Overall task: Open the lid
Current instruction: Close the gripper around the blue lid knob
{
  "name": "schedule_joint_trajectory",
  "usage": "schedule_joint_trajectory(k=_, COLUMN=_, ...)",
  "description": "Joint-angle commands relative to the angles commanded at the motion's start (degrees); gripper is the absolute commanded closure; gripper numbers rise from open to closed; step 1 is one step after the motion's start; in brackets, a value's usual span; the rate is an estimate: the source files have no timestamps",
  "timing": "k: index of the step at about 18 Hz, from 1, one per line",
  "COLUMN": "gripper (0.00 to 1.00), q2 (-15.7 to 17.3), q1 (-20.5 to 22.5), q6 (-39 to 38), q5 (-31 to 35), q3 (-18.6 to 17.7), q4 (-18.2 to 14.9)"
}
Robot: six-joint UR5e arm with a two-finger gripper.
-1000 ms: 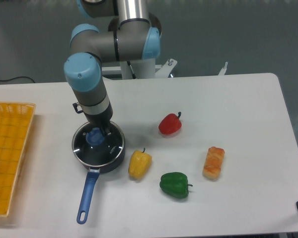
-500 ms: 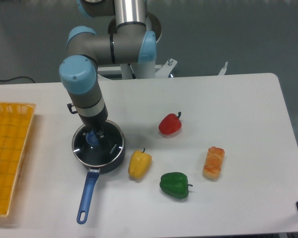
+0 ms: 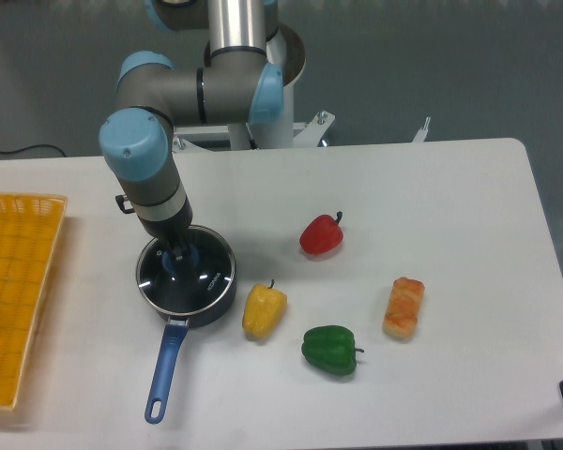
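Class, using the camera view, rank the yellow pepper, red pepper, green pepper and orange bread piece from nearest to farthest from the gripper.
From the gripper, at the saucepan lid:
1. Yellow pepper, just right of the saucepan.
2. Red pepper, farther right.
3. Green pepper, front right.
4. Orange bread piece, far right.

Gripper (image 3: 175, 255) jaws and lid (image 3: 186, 272) knob partly visible beneath the wrist.

The lid (image 3: 186, 269) is clear glass, glossy, with a thin bright metal rim. The saucepan (image 3: 190, 302) looks dark and smooth, its long handle shiny blue. The tabletop (image 3: 432, 206) is matt white. The three peppers, red (image 3: 320, 234), yellow (image 3: 264, 310) and green (image 3: 330, 349), shine like plastic, though that is uncertain at this distance. The basket (image 3: 17, 291) is yellow latticed plastic.
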Motion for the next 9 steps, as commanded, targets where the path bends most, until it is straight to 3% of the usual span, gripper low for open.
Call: schedule_joint_trajectory(k=9, gripper=0.0, q2=-0.7, q1=-0.18, q6=-0.18, q5=0.18, q3=0.0, q4=0.0)
